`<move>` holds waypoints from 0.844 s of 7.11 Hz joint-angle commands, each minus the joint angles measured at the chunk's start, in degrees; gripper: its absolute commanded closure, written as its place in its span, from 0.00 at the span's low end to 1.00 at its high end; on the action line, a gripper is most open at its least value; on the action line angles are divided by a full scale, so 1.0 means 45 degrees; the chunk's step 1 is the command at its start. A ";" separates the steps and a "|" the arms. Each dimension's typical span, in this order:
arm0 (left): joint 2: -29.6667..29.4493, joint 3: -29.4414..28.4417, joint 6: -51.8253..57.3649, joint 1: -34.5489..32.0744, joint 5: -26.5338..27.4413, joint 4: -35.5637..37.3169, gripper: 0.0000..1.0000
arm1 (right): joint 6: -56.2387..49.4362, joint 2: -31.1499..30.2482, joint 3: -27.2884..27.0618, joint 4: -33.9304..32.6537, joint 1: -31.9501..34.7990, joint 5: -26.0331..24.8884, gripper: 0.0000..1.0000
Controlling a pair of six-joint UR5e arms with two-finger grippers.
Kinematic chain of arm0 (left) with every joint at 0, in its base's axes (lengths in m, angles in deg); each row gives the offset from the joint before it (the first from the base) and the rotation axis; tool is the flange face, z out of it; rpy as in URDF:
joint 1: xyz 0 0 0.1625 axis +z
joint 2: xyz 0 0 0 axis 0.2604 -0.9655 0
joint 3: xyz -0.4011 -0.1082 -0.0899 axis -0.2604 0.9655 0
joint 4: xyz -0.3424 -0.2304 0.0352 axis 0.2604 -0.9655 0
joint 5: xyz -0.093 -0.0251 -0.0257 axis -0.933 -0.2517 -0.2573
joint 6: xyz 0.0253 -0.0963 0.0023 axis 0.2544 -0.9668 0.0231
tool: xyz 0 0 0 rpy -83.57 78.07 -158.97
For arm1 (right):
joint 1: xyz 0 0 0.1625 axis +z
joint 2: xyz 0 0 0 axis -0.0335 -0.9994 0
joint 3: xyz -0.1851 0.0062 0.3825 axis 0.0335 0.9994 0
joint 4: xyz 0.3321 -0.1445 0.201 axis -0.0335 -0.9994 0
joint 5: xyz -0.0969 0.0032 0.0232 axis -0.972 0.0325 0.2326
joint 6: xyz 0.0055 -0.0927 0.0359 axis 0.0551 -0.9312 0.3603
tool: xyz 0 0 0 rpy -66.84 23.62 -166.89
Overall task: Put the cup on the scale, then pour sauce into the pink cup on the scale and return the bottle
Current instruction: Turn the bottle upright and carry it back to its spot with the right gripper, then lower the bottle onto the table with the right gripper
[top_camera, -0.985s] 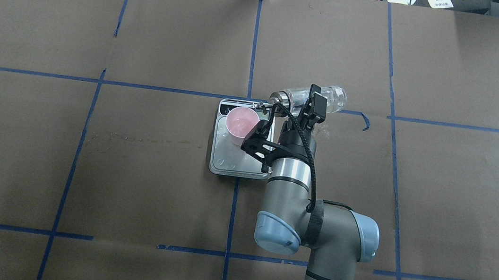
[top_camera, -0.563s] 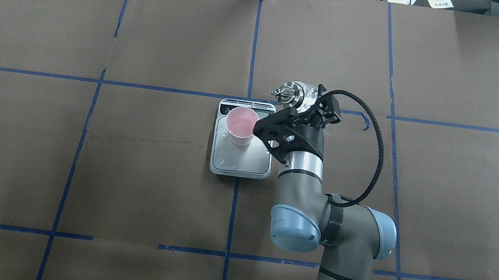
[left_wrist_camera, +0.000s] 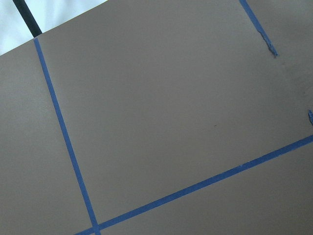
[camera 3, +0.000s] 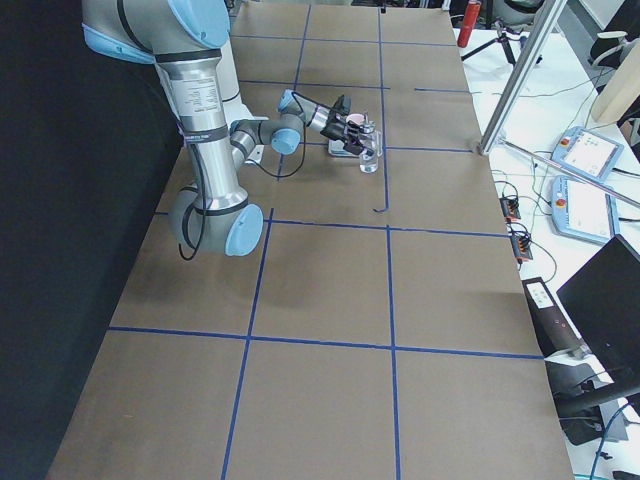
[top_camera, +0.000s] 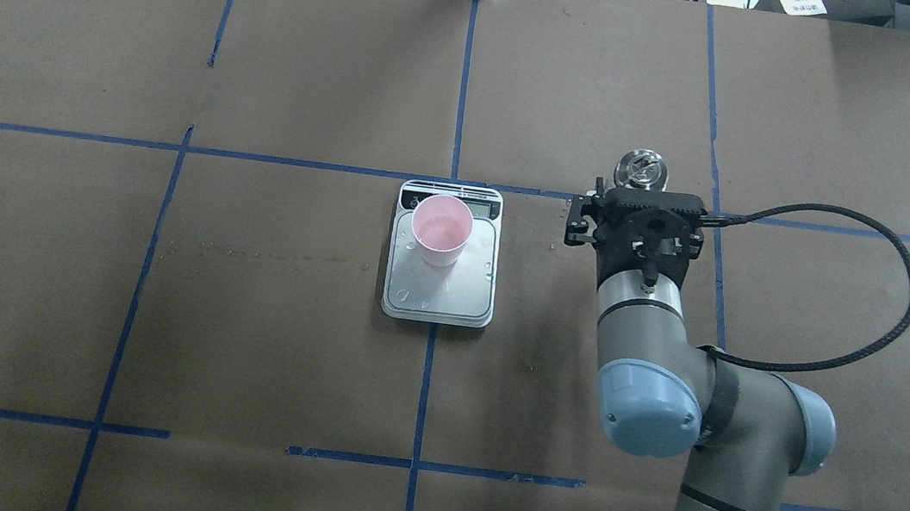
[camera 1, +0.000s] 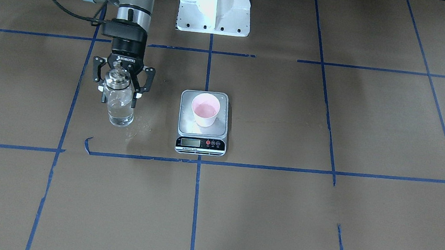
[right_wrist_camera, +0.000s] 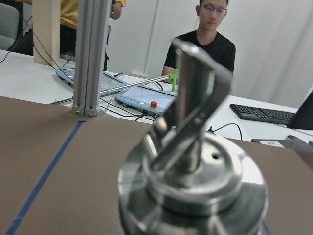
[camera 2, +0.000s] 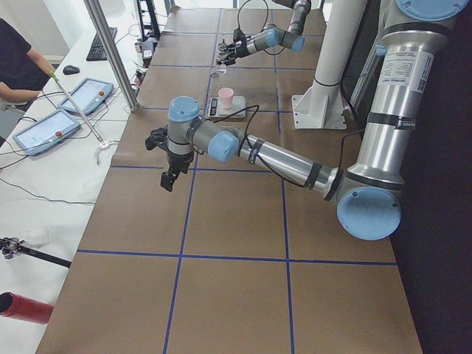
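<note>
Clamping upright bottle (camera 1: 119,107), cup (camera 1: 205,110) on scale (camera 1: 200,142)

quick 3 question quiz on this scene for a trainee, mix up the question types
1. True or false: the cup stands on the scale.
2. Pick one. The bottle is: A) lying on its side on the table; B) upright, with the jaws of the right gripper closed on its upper part; C) tipped over the cup.
3. Short answer: on which of the robot's own sides of the scale is the bottle?

Key: 1 true; 2 B; 3 right.
</note>
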 commanded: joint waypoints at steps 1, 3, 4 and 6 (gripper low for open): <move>-0.0014 0.0104 -0.0049 0.0000 0.0000 -0.0008 0.00 | 0.1126 -0.1908 -0.0536 0.1408 0.0047 0.0077 1.00; 0.0141 -0.0050 -0.0011 0.0000 0.0000 -0.0008 0.00 | 0.1751 -0.2968 -0.0555 0.1864 0.0222 0.0116 1.00; 0.0200 -0.0071 0.0009 -0.0019 0.0000 -0.0027 0.00 | 0.2409 -0.3222 -0.0536 0.1885 0.0204 0.0135 1.00; 0.0220 -0.0090 0.0029 -0.0020 0.0000 -0.0027 0.00 | 0.3607 -0.3826 -0.0322 0.1865 0.0204 0.0780 1.00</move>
